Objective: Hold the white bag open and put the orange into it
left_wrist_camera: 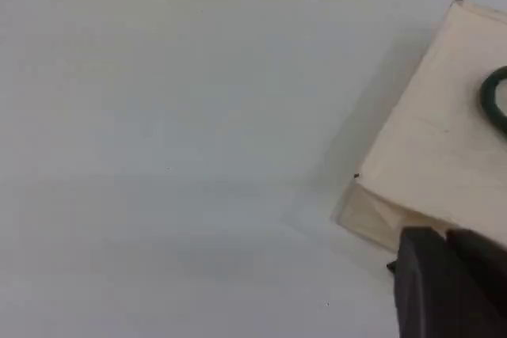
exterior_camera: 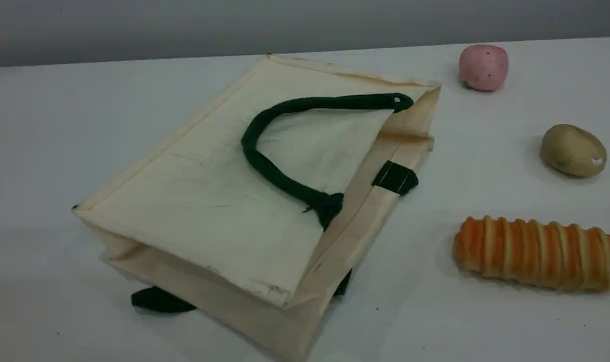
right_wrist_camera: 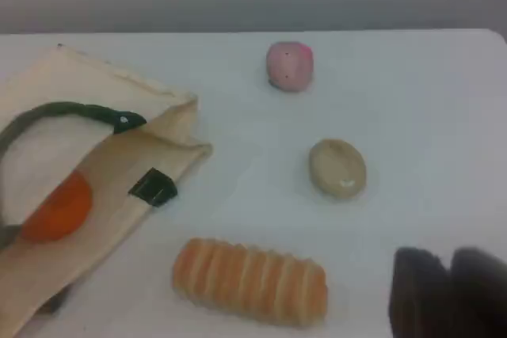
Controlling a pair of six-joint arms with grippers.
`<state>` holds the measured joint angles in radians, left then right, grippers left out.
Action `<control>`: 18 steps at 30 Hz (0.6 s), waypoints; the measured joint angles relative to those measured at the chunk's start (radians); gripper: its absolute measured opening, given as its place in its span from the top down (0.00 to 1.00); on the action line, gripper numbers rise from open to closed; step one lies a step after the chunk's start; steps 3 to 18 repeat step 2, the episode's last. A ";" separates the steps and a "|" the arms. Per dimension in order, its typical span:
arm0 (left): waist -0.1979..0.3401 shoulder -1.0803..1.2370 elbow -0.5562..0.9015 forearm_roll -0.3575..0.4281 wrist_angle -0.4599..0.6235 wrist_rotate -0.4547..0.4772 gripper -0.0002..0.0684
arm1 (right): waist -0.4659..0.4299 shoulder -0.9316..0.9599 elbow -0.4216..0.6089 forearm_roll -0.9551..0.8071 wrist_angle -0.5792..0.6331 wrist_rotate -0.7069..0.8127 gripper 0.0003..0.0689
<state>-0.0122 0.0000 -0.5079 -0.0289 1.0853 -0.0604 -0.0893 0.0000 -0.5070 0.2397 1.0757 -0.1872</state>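
The white bag [exterior_camera: 209,201] lies flat on the table with its mouth facing right and a dark green handle [exterior_camera: 264,161] resting on top. In the right wrist view the orange [right_wrist_camera: 57,207] sits inside the bag [right_wrist_camera: 47,116], just within the mouth. The scene view does not show the orange. Neither arm appears in the scene view. My left gripper [left_wrist_camera: 446,237] hovers off the bag's [left_wrist_camera: 444,148] near-left corner, its fingers together and holding nothing. My right gripper [right_wrist_camera: 448,257] hangs to the right of the food items, fingers almost touching and holding nothing.
To the right of the bag lie a pink ball [exterior_camera: 483,67], a tan potato-like piece [exterior_camera: 573,150] and a striped bread loaf [exterior_camera: 538,253]. A second green handle [exterior_camera: 159,300] pokes out from under the bag's front edge.
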 joint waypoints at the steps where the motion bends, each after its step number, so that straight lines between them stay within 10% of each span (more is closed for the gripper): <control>1: 0.000 0.000 0.000 0.000 0.000 0.000 0.92 | 0.000 0.000 0.000 0.000 0.000 0.000 0.87; 18: 0.000 0.000 0.000 0.000 0.000 0.000 0.92 | 0.000 0.000 0.000 0.000 0.000 0.000 0.86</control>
